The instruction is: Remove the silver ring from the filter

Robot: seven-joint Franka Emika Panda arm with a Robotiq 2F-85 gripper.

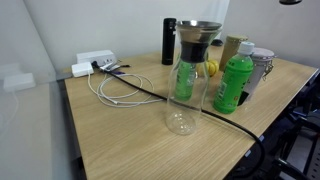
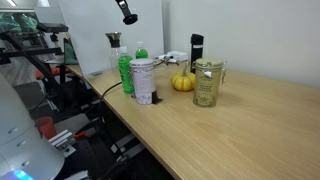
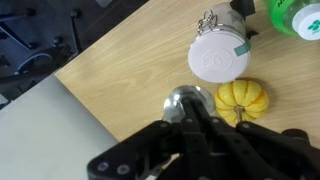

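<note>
Jaws look nearly drawn together, most likely with something thin between them, as far as the blurred wrist view lets me judge. They hang high over the wooden bench (image 1: 120, 138), well apart from the task's things. They hold a round shiny metal object, and below them in the wrist view lie a small yellow pumpkin (image 3: 243, 97) and a white cylindrical container with a round lid (image 3: 218, 60). The thin silver ring (image 1: 198, 26) sits on the rim of the dark conical filter (image 1: 196, 42), which stands in the mouth of the tall clear glass carafe (image 1: 184, 100). A green plastic bottle (image 1: 233, 82) stands near it.

Several things could go wrong. Descending without opening would press the ring down and might tip the tall carafe toward the green bottle. A pinch set too deep could catch the filter's rim as well, lifting both out together. The shiny object in the jaws could be mistaken for the ring.
</note>
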